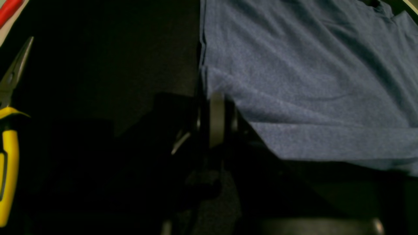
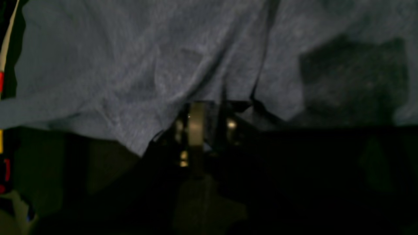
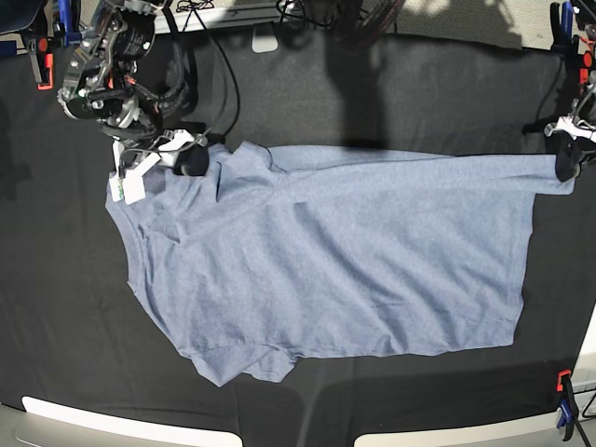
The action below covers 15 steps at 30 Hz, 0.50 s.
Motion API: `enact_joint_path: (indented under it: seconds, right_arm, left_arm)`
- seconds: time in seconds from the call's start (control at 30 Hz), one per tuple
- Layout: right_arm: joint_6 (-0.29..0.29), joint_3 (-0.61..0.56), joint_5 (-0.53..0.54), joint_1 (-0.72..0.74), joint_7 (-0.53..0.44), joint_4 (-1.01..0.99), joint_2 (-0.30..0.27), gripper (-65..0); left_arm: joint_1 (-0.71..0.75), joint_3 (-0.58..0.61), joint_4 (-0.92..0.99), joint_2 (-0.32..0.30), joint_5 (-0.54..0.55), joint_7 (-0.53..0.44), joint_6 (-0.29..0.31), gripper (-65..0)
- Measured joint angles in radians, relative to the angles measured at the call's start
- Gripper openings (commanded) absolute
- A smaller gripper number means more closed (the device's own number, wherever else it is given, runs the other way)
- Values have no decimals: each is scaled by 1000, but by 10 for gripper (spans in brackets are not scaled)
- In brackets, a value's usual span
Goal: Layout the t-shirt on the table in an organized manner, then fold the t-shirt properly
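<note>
- Lying spread across the black worktop (image 3: pixel 372 84), the t-shirt (image 3: pixel 335 270) is plain side up; no lettering shows.
- Left gripper (image 3: pixel 565 160) is clenched on the shirt's far right corner.
- Right gripper (image 3: pixel 191 158) is closing on the cloth at the shirt's upper left.
- Yellow-handled pliers (image 1: pixel 8 153) lie nearby.

One t-shirt (image 3: pixel 335 261) lies on one black surface (image 3: pixel 391 93). Two tools show: left tool (image 3: pixel 565 164) at the surface's right edge, right tool (image 3: pixel 191 160) near the far left corner. One pair of yellow-handled pliers (image 1: pixel 8 137).
</note>
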<state>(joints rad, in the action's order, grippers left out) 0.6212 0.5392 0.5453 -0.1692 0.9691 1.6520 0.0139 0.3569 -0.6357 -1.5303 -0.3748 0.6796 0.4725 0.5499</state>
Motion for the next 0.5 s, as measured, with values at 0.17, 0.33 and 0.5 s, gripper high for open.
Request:
enact_joint_path:
  seconds: [0.17, 0.33, 0.5]
  right_arm:
    - [9, 2, -95, 0, -44, 0, 0, -650]
    - [47, 1, -85, -64, -45, 117, 0, -650]
    - [50, 41, -82, -196, -43, 344, 0, -650]
  left_arm:
    - [17, 0, 0, 0, 3, -1, 0, -650]
    - [65, 0, 0, -5, 93, -3, 0, -650]
    - [122, -7, 0, -8, 179, 2, 64, -650]
